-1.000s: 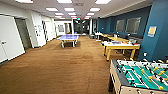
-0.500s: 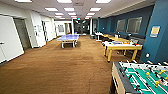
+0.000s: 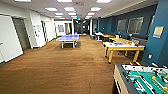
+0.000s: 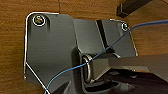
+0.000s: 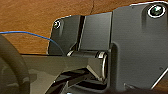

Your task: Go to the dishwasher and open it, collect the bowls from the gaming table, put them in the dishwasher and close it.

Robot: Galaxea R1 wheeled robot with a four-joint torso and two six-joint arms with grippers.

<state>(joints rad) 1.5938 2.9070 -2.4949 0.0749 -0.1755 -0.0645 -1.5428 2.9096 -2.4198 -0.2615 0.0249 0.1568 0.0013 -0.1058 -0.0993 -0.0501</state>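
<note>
The gaming table point(image 3: 119, 46), long and white-topped on yellow legs, stands at the right of the room, a few metres ahead. Small blue and orange patches lie on its top, too blurred to tell as bowls. The dishwasher is out of view. In the left wrist view the robot's dark plate point(image 4: 50, 50) hangs over brown carpet, crossed by a blue cable point(image 4: 105, 50). The right wrist view has the same kind of plate point(image 5: 140, 50) over carpet. Neither arm reaches into the head view.
A table-football table point(image 3: 142, 78) with a green field sits close at the lower right. A blue table-tennis table point(image 3: 68, 38) stands mid-room farther on. More tables line the blue right wall point(image 3: 160, 40). Brown carpet point(image 3: 62, 67) stretches ahead, with white walls and doors on the left.
The whole head view has shifted slightly: the table-football table sits a little lower in the picture and the far tables look slightly nearer. Nothing in the room moved.
</note>
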